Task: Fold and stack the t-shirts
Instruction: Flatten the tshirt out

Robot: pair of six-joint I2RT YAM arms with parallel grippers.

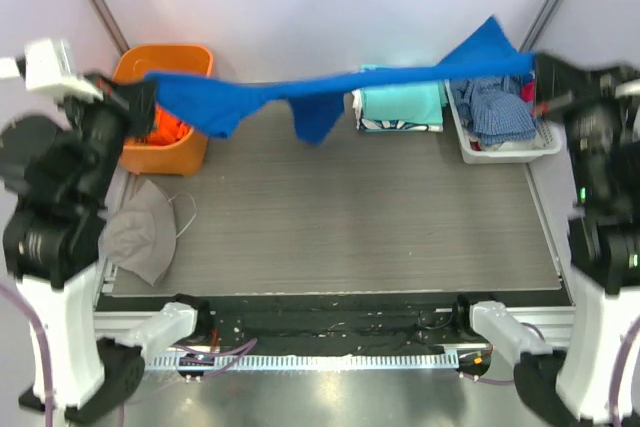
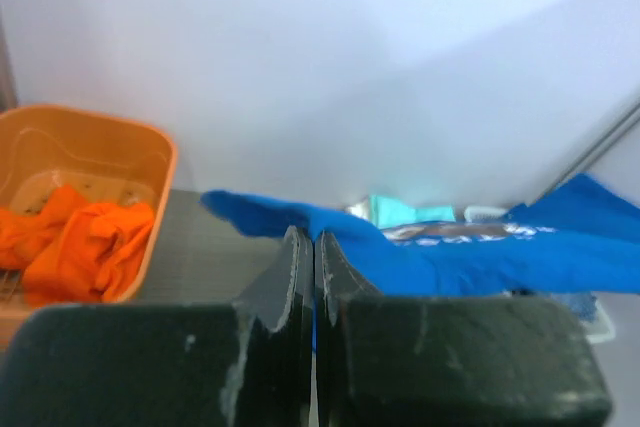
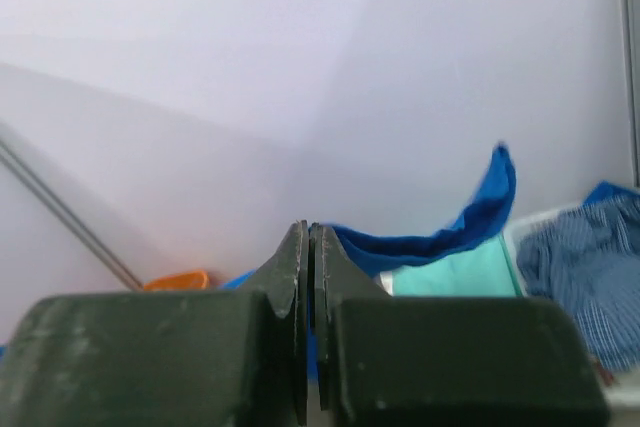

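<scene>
Up above the back of the grey counter [image 1: 330, 237], both grippers are pressed tight on the royal blue cotton t-shirt [image 1: 330, 87]. The left gripper [image 1: 140, 99] is at about 10 o'clock and the right gripper [image 1: 538, 69] at 2 o'clock. The shirt's stretched into a long band between them, with two flaps sagging left of the middle. Below it at 1 o'clock, a folded aqua t-shirt [image 1: 400, 102] sits on the counter.

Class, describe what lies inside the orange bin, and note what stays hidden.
Crumpled orange cloth lies in the orange bin, part of its floor bare. Overhead, the stretched blue t-shirt covers part of the bin's inside; anything under the cloth is hidden.
</scene>
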